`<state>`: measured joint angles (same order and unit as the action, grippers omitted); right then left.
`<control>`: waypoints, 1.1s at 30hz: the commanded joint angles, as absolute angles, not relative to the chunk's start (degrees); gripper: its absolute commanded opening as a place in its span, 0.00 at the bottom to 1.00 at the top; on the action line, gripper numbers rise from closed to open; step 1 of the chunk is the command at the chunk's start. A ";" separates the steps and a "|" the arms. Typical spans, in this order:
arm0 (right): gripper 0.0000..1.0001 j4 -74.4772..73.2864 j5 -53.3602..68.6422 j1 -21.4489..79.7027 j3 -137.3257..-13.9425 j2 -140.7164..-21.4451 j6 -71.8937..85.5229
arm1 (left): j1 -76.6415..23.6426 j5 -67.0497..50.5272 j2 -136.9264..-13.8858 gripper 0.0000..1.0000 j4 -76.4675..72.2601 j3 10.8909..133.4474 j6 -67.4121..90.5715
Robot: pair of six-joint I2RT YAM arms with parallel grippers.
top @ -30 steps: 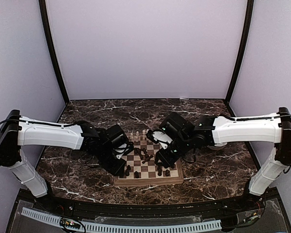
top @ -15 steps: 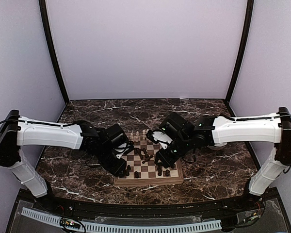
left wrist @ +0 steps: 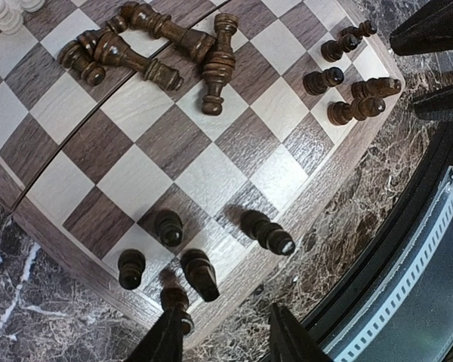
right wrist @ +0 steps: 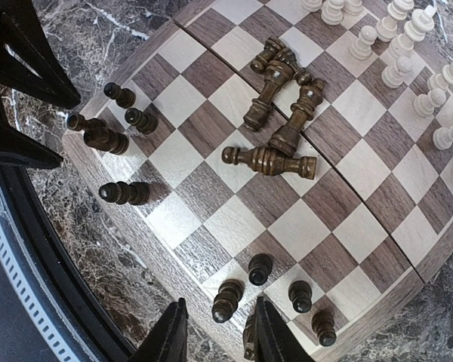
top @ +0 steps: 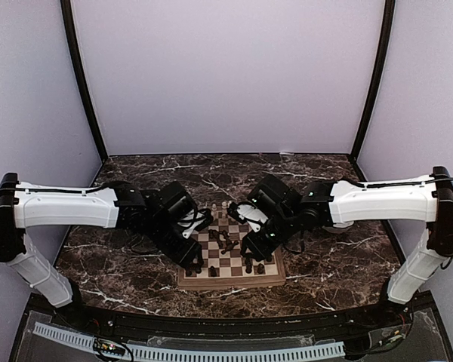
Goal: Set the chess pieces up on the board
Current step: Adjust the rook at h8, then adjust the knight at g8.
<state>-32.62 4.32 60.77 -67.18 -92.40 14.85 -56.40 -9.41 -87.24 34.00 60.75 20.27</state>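
The board (top: 226, 282) lies between both arms on the marble table. Dark chess pieces lie in a heap (top: 228, 240) at its middle, and pale ones (top: 219, 210) stand along the far side. My left gripper (left wrist: 223, 313) hangs open over the board's (left wrist: 60, 249) near left corner. A standing dark piece (left wrist: 175, 300) is right beside its left finger, with three more dark pieces (left wrist: 168, 226) upright close by. My right gripper (right wrist: 219, 302) is open above the near right corner of the board (right wrist: 162, 264). One dark piece (right wrist: 226, 300) stands just beyond its tips.
The heap of lying dark pieces (left wrist: 158, 49) (right wrist: 279, 113) covers the centre squares. Pale pieces (right wrist: 400, 45) line the far rows. A black front rail with a white slotted strip (top: 211, 351) runs along the near table edge. The other arm's black parts (left wrist: 438, 45) (right wrist: 23, 75) are close.
My left gripper has opened and drawn back slightly from the near left corner, leaving a dark piece standing there. The right arm has not moved.
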 commanded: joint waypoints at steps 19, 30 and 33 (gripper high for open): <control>0.32 -30.94 4.62 60.56 -65.08 -89.61 17.61 | -56.16 -13.45 -95.08 0.42 33.39 64.07 18.69; 0.31 -30.71 4.66 60.53 -65.07 -89.71 17.84 | -56.17 -13.77 -95.56 0.41 32.90 64.09 18.04; 0.31 -30.72 4.66 60.56 -65.28 -89.91 17.69 | -56.16 -13.71 -95.46 0.41 33.15 64.08 17.98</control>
<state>-32.12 4.49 60.77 -65.43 -91.18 17.26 -56.40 -13.04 -95.68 32.88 62.87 18.76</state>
